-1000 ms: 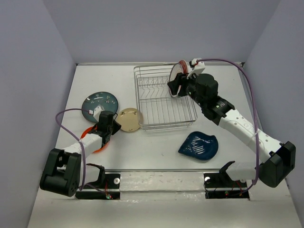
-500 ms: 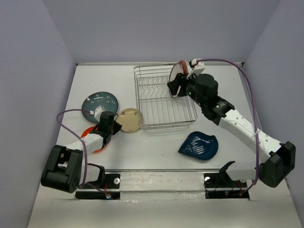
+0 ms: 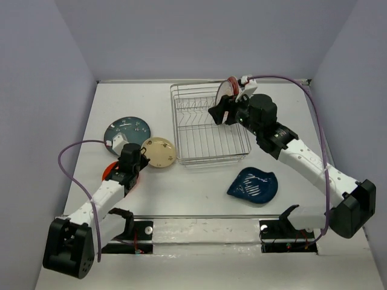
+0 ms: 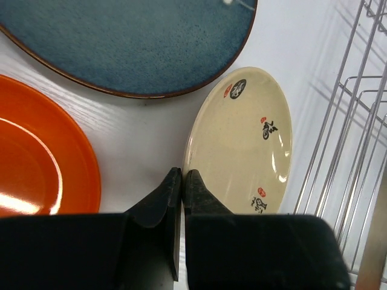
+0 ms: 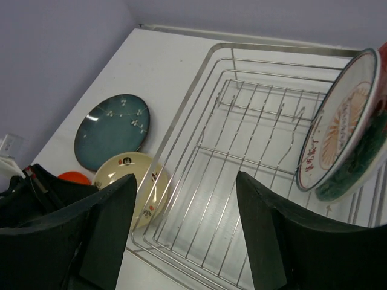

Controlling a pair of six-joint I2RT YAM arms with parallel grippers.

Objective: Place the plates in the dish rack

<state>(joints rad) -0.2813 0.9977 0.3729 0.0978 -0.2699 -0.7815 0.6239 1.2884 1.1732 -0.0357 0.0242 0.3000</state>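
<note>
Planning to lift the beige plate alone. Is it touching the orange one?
Apart. Left wrist view shows bare table between the beige plate and the orange plate.

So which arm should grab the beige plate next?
Probably left. The left end effector sits shut right at the beige plate's rim, while the right end effector hangs open over the dish rack, farther away.

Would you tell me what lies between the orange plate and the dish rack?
The beige plate lies between orange plate and dish rack, clearest in the left wrist view.
</note>
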